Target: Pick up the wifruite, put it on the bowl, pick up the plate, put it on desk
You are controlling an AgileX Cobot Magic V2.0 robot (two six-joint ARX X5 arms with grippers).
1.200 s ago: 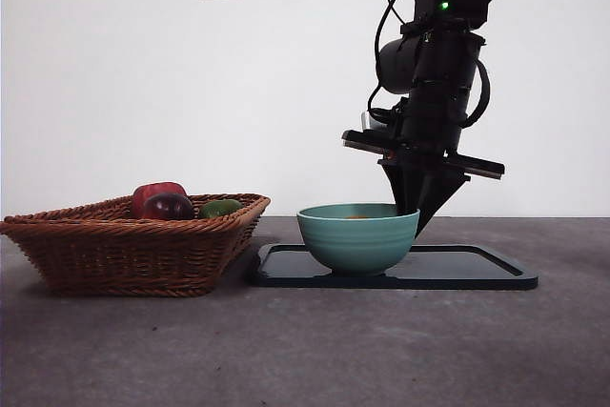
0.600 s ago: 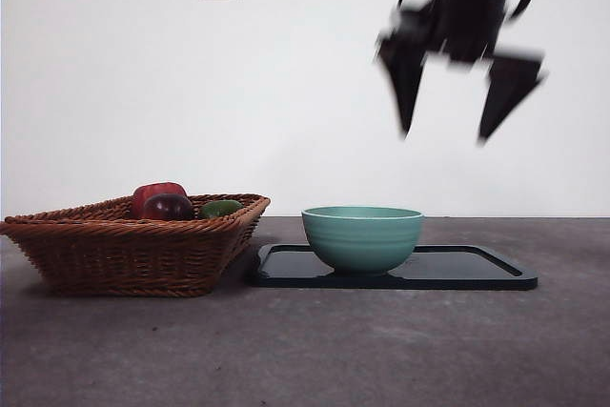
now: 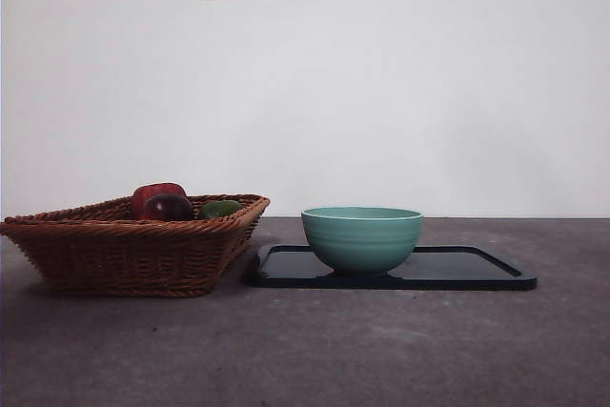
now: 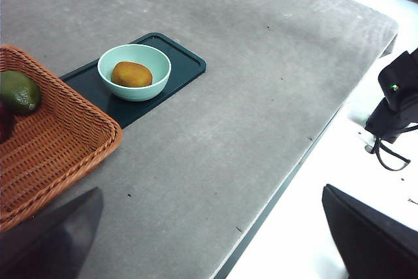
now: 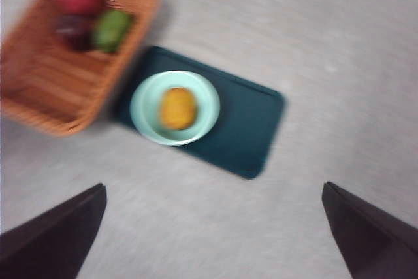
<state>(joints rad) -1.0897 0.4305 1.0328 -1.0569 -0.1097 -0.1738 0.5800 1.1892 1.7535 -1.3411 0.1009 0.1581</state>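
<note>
- The wifruite (image 4: pixel 132 74) lies inside the mint-green bowl (image 4: pixel 134 72), so to my eye the first half of the job is finished.
- The bowl stands on a dark rectangular tray (image 3: pixel 467 269), at the end of it nearest the wicker basket (image 3: pixel 133 245); the tray lies flat on the desk (image 3: pixel 381 350), just beside the basket.
- In the basket sit a red apple (image 3: pixel 157 192), a dark red-purple fruit (image 3: pixel 169 207) and a green fruit (image 4: pixel 17 91).
- The left gripper (image 4: pixel 215 233) hangs high off the desk's near edge, jaws spread wide, holding nothing.
- The right gripper (image 5: pixel 215 227) is high above the tray, its view blurred; jaws wide apart and empty.
- Neither arm shows in the front view.
- The right arm is drawing back from the bowl; for the plate, the tray seems the only candidate, and it carries the loaded bowl.
- Next, a gripper would need to come down to the tray's bare end, pinch its thin raised rim, and lift level so the bowl does not slide.
</note>
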